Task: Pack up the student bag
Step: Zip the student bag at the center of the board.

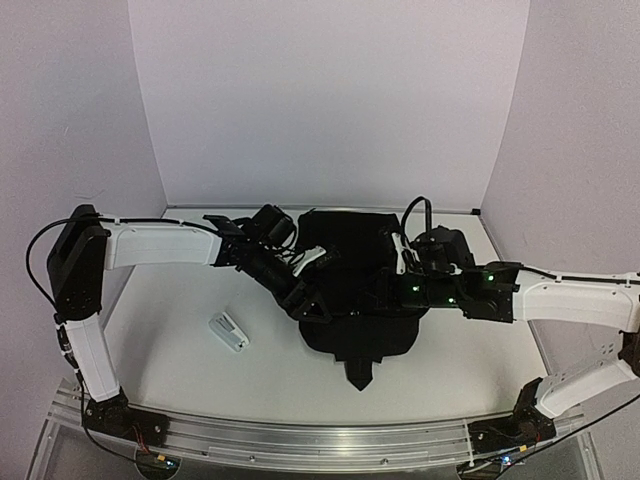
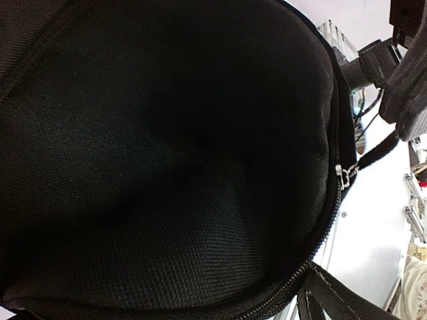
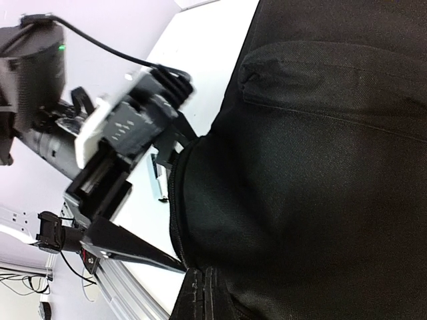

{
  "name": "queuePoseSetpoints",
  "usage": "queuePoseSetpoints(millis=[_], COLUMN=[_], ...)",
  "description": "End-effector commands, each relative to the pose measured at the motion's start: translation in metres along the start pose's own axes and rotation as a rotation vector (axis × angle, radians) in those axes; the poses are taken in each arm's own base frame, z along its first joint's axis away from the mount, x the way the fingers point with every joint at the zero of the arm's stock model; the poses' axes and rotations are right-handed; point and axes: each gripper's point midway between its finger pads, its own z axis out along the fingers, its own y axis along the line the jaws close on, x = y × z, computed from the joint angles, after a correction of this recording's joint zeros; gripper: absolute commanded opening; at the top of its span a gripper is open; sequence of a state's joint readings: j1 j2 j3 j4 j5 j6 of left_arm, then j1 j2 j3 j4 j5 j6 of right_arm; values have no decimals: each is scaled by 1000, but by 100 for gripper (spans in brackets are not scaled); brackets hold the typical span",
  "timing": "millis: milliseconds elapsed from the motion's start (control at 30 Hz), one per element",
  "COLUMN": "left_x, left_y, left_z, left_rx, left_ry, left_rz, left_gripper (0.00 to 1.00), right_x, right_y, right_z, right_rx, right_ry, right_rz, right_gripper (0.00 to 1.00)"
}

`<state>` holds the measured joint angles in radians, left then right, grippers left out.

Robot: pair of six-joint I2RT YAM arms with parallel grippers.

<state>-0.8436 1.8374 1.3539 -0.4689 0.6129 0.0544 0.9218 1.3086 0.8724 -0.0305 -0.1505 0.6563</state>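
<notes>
The student bag (image 1: 350,250) is a black fabric backpack lying in the middle of the table. My left gripper (image 1: 303,292) is at its left edge. The left wrist view is filled with the bag's black fabric (image 2: 167,167) and a zip with its pull (image 2: 343,175); a left finger shows at the bottom right. In the right wrist view the left gripper (image 3: 180,140) touches the bag's zip rim. My right gripper (image 1: 392,285) is at the bag's right side. Its pads (image 3: 207,293) are pressed together on the bag's fabric (image 3: 300,173) by the zip edge.
A small white object (image 1: 228,330) lies on the table left of the bag. The aluminium rail (image 1: 320,440) runs along the near edge. White walls close in the back and both sides. Black straps (image 2: 320,297) hang off the bag.
</notes>
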Motion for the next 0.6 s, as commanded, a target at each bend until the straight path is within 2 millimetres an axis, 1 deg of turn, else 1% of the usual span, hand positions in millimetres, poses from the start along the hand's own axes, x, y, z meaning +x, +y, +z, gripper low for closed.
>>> queuePoseSetpoints(millis=[0,167,267,400,567], left_x=[-10,-11,-8,-4,6], left_y=[-23,-60,-77,-89,-103], left_z=[-8,-19,-22,-23,-18], left_rx=[113,312,395,450,487], left_ry=[-7,37,68,101,143], left_rz=[10,-49,-76,-101,-123], left_gripper=[93,93,93,92,92], right_x=[-15,-11,-8,-6,-8], right_y=[12,7,4,1,-2], right_z=[-8,-3,0,2,0], right_rx=[-50,-34,-24,-13,-3], right_ry=[-71,-60,-52,-50,-64], right_rz=[4,4,3,8,17], right_gripper=[0,0,0,0,0])
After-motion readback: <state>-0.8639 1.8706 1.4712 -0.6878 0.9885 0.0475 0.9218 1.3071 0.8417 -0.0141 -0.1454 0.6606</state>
